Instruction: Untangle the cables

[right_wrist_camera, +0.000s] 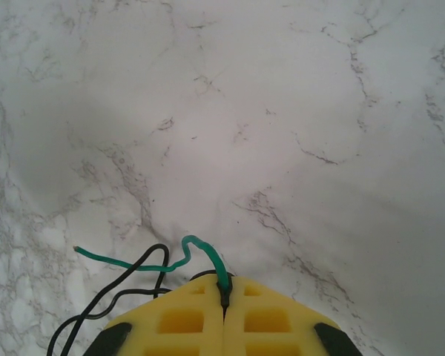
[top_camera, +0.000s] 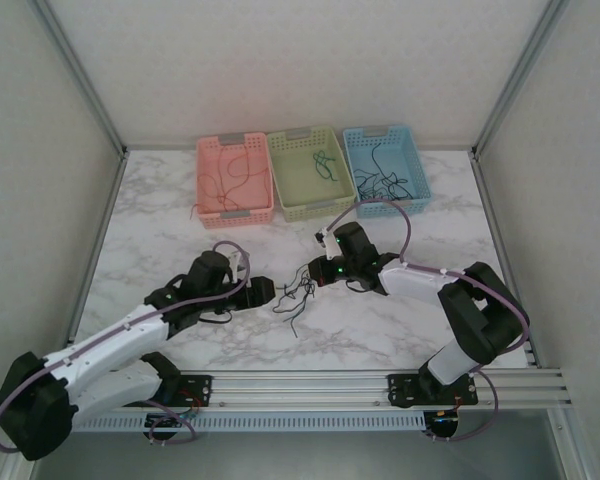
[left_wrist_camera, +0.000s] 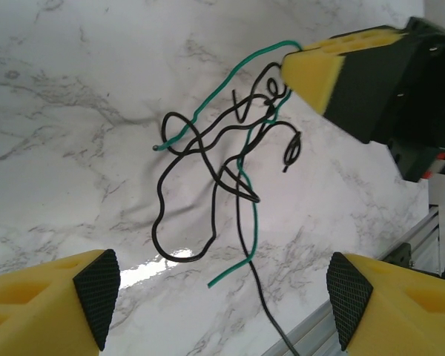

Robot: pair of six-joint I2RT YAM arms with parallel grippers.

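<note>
- Top view: cables point(top_camera: 293, 297) tangled mid-frame on desk point(top_camera: 380, 330), between left claw point(top_camera: 268, 292) and right claw point(top_camera: 317, 274); more lie in baskets point(top_camera: 315, 208), upper centre.
- Left wrist: left claw wide, holding nothing; tangle centre frame.
- Right wrist: right claw pinched on green and black cables, bottom centre.

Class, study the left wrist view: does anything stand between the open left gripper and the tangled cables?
Nothing visible does. Only bare marble table lies between the left gripper and the cables. The right gripper pinches them on their far side.
</note>
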